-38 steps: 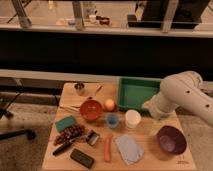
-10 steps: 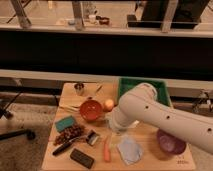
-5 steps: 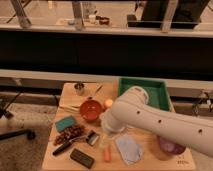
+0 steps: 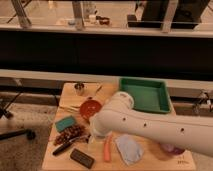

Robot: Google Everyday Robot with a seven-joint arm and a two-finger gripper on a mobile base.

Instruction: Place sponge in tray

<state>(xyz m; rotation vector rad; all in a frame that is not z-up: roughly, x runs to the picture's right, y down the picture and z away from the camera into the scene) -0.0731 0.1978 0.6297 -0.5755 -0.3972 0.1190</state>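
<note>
In the camera view, a wooden table (image 4: 52, 161) was seen in front of a dark counter. The white arm (image 4: 150, 127) was stretched across the table from the lower right toward the left. The gripper (image 4: 91, 136) was found at its far end, high over the middle of the table, just right of a brown clustered item (image 4: 67, 133). It was largely hidden by the wrist; its jaws appeared to be spread, and nothing was held between them.

The teal sponge (image 4: 65, 123) was lying flat near the left edge of the table, beside the brown cluster and left of the red bowl (image 4: 90, 107), apart from the gripper. The green tray (image 4: 145, 96) was set at the back right corner, well apart from the sponge, with nothing seen inside it.

A small metal cup (image 4: 79, 88) was placed at the back left. An orange stick-shaped item (image 4: 107, 148) and a grey-blue cloth (image 4: 128, 148) were laid side by side under the arm near the front edge. A black block (image 4: 82, 158) was positioned at the front left. A purple bowl (image 4: 172, 149) was partly covered by the arm on the right.
</note>
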